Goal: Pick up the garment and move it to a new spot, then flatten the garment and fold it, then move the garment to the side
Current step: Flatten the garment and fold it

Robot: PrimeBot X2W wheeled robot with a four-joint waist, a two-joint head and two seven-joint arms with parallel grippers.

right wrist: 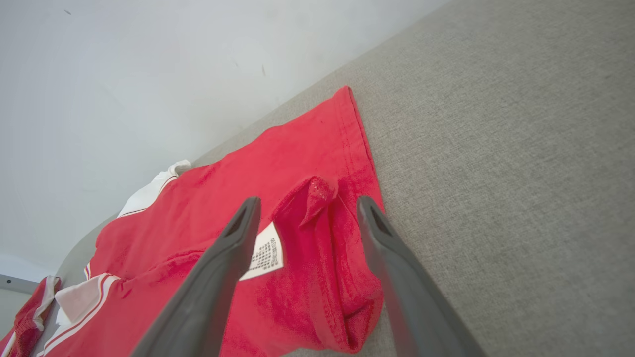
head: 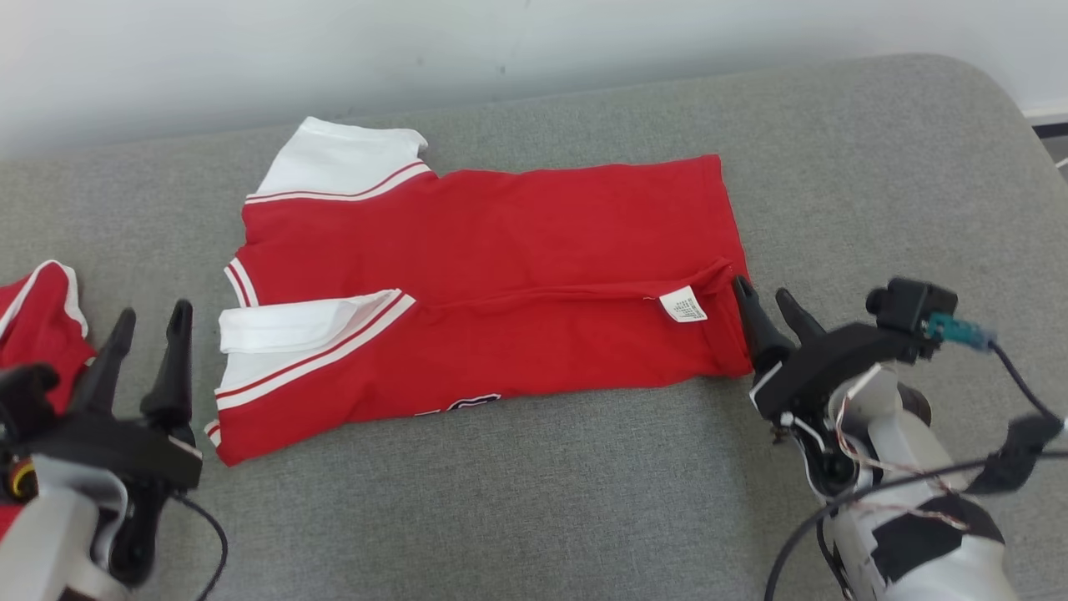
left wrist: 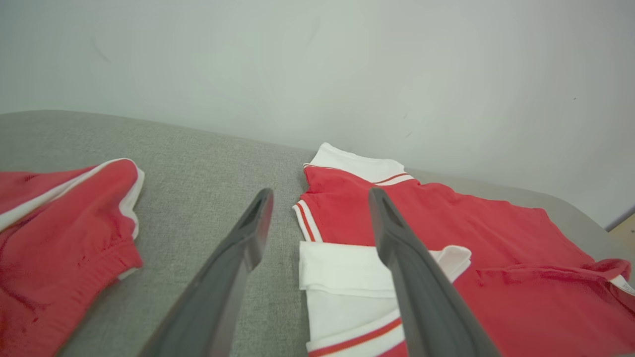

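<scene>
A second red garment (head: 42, 313), perhaps shorts, lies on the grey cushion (head: 534, 501).

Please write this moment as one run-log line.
red shirt: folded lengthwise on grey cushion; left gripper: open, clear; right gripper: open, at its right end

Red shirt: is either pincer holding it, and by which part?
Nothing is held. The red shirt lies free. The left pincer stands open beside its white sleeve, and the right pincer is open at its hem.
</scene>
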